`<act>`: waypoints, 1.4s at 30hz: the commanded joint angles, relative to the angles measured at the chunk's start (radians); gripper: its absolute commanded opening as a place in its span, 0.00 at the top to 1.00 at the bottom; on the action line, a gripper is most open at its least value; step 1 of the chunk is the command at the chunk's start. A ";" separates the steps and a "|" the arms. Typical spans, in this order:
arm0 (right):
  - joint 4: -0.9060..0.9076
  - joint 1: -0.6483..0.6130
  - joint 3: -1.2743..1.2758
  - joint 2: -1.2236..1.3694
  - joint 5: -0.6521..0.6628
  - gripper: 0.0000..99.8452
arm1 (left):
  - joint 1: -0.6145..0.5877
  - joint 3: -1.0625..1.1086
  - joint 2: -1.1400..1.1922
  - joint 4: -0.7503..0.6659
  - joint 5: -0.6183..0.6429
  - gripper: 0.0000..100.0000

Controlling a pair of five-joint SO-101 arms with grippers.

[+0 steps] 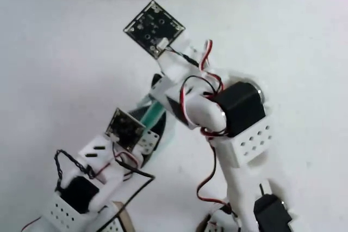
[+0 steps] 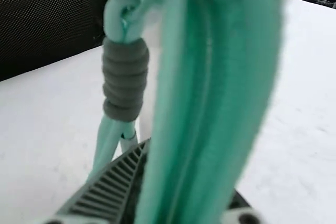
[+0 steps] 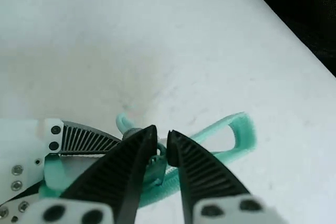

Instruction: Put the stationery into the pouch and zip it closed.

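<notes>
Item 1. Pouch (image 1: 148, 113), teal fabric, soft. Location: near the middle of the white worktop (image 1: 65, 52), between my two arms and largely covered by them in the high view. The left wrist view shows it as a long folded band standing close before the camera, with the zip line running down its length. I cannot tell whether the zip is open or closed, or whether the pouch rests on the surface or is raised.

Item 1a. Cord (image 2: 125, 80), teal, bound with a grey wrap, hanging beside the pouch body.

Item 1b. Loop strap (image 3: 237, 128), teal, reaching out from the pouch over the worktop, just beyond my right claw.

Item 2. My left claw (image 2: 178, 203), grey ribbed jaw, white housing. State: clamped on the pouch, with the teal fabric pinched between its two jaws. It meets the pouch from the side opposite my right claw.

Item 3. My right claw (image 3: 161, 137), black ribbed jaws. State: drawn almost together, with only a slim gap at the tips, closed on a small grey and teal part of the pouch. The tips stand just beside my left claw's ribbed jaw.

Item 4. Camera board (image 1: 155, 28), black, square, mounted on my right wrist.

Item 5. Wires (image 1: 209, 134), red and black, looped along my right arm.
</notes>
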 commanded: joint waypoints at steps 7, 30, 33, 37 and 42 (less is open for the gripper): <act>0.012 0.225 -0.029 -0.002 0.015 0.98 | -0.007 -0.011 -0.005 -0.020 -0.012 0.98; 0.010 -0.073 -0.118 -0.012 -0.094 0.86 | -0.007 -0.009 -0.005 -0.020 -0.012 0.98; 0.015 -0.073 -0.118 0.022 -0.094 0.86 | -0.007 -0.012 -0.005 -0.020 -0.014 0.98; 0.018 -0.073 -0.080 0.021 -0.095 0.86 | -0.007 -0.014 -0.005 -0.020 -0.077 0.98; 0.016 -0.071 0.060 -0.021 -0.095 0.87 | -0.007 -0.014 -0.005 -0.020 -0.075 0.98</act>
